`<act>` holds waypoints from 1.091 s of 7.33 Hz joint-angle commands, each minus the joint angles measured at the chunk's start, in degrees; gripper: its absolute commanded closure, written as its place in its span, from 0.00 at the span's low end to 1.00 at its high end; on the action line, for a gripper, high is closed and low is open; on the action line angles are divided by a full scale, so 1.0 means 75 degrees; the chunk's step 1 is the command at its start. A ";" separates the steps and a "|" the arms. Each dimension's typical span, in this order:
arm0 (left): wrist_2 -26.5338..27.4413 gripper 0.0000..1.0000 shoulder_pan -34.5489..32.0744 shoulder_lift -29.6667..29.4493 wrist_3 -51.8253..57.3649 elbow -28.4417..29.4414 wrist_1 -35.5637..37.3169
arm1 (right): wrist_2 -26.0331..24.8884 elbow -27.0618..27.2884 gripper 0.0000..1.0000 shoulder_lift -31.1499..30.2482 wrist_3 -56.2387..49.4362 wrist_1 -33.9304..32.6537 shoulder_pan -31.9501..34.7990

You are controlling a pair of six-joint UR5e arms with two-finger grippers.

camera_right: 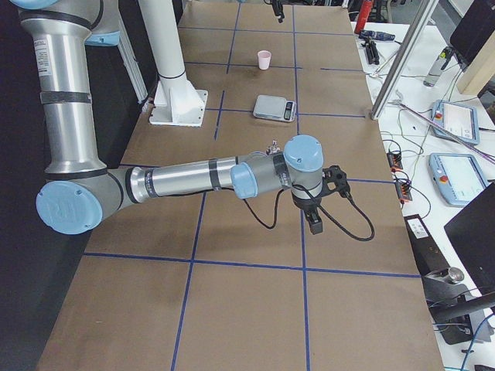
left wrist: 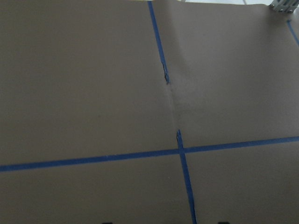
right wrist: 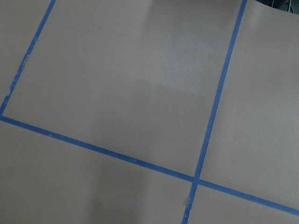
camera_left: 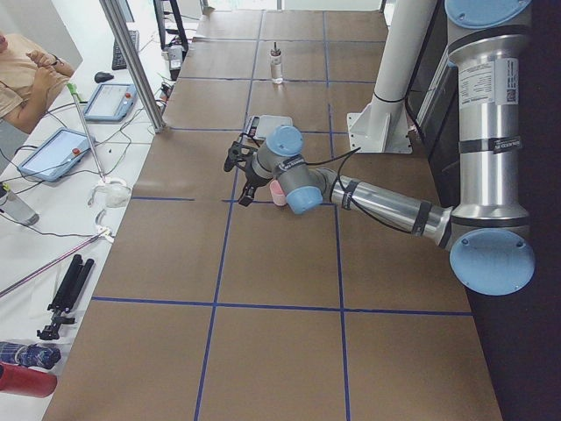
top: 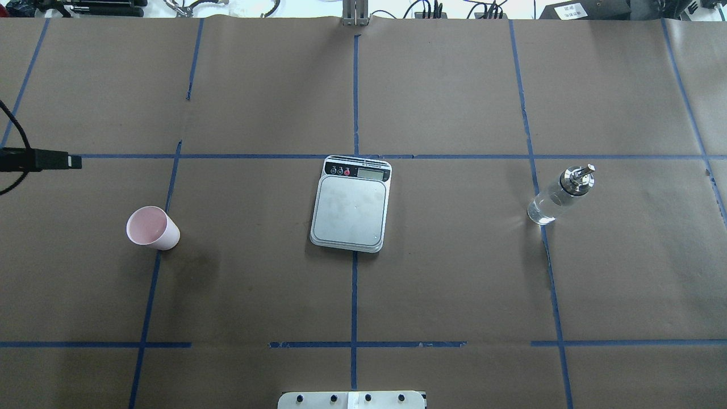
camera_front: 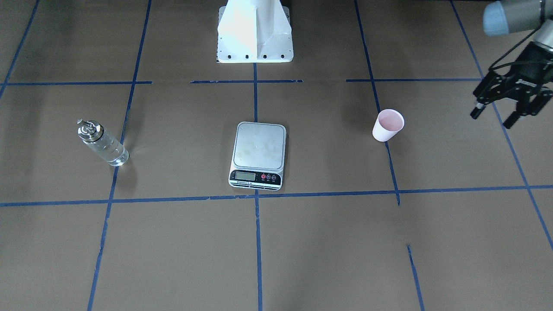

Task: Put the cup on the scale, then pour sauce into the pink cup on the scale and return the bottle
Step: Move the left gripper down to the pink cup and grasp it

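Cup: I see it upright on the table, on the robot's left side, well apart from the scale.
Scale: mid-table, display strip away from the robot.
Bottle: upright on the robot's right side, clear sauce inside.
Left claw: above the table, outboard of the cup, fingers apart.
Right claw: I see it only from the side camera and its fingers are apart.

Brown paper-covered table, blue tape grid; white side bench, tablets, metal post.
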 commanded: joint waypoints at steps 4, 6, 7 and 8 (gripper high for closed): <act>0.1099 0.35 0.1639 0.0173 -0.0835 0.0004 0.0301 | 0.0013 0.0053 0.00 -0.0144 0.0000 0.0025 0.0000; 0.1284 0.36 0.2059 -0.0072 -0.0835 0.0028 0.0511 | 0.0025 0.0251 0.00 -0.0366 0.0000 0.0025 0.0000; 0.1298 0.37 0.2224 -0.0294 -0.0835 0.0028 0.0791 | 0.0025 0.0252 0.00 -0.0367 0.0000 0.0025 0.0000; 0.1309 0.53 0.2249 -0.0412 -0.0835 0.0028 0.1084 | 0.0025 0.0252 0.00 -0.0367 0.0000 0.0025 0.0000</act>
